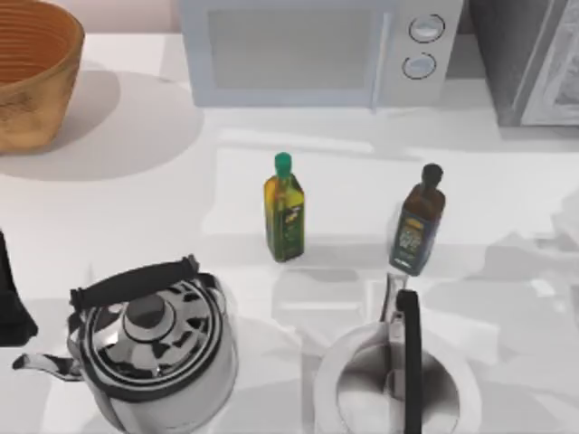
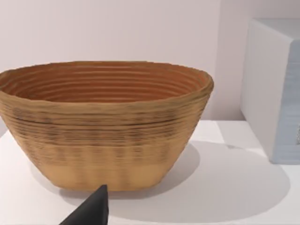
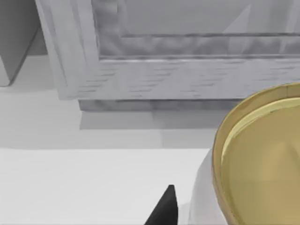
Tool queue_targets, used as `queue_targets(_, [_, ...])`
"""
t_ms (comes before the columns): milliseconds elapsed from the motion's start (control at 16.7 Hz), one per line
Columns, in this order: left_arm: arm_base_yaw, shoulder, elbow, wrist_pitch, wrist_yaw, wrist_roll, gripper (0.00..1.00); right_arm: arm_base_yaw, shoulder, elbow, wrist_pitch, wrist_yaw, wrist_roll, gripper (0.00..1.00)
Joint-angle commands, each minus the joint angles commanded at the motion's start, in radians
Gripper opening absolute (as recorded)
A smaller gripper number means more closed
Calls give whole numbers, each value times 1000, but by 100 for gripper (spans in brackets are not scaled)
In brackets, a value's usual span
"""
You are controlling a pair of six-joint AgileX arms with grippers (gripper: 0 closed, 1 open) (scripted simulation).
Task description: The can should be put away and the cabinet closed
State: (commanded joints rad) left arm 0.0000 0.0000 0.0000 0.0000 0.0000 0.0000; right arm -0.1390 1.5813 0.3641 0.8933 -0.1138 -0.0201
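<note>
Kettles up front, two bottles behind, microwave, basket at left, gripper states unclear.

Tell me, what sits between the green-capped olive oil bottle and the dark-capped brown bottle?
Nothing: in the top view, bare white table separates the green-capped olive oil bottle from the dark-capped brown bottle.

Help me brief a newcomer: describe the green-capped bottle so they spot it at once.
Find the microwave at the back of the table. In front of it stand two bottles; the olive oil bottle is the left one. It has a green cap and yellow-green contents, whereas the dark bottle has a black cap.
</note>
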Motion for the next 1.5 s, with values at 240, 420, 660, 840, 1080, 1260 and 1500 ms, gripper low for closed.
queue_targets(240, [0, 0, 0, 0, 0, 0, 100, 0, -252, 52, -307, -2, -1, 0])
queue_targets(420, [0, 0, 0, 0, 0, 0, 100, 0, -369, 81, -430, -3, -2, 0])
queue_targets(660, [0, 0, 0, 0, 0, 0, 100, 0, -398, 89, -459, -4, -2, 0])
queue_targets(840, [0, 0, 0, 0, 0, 0, 100, 0, -396, 86, -457, -4, -1, 0])
queue_targets(1080, [0, 0, 0, 0, 0, 0, 100, 11, -499, 46, -496, 9, 3, 0])
queue_targets(1260, [0, 0, 0, 0, 0, 0, 100, 33, -683, -22, -561, 25, 7, 0])
queue_targets(1500, [0, 0, 0, 0, 0, 0, 100, 70, -1020, -140, -676, 53, 12, 0])
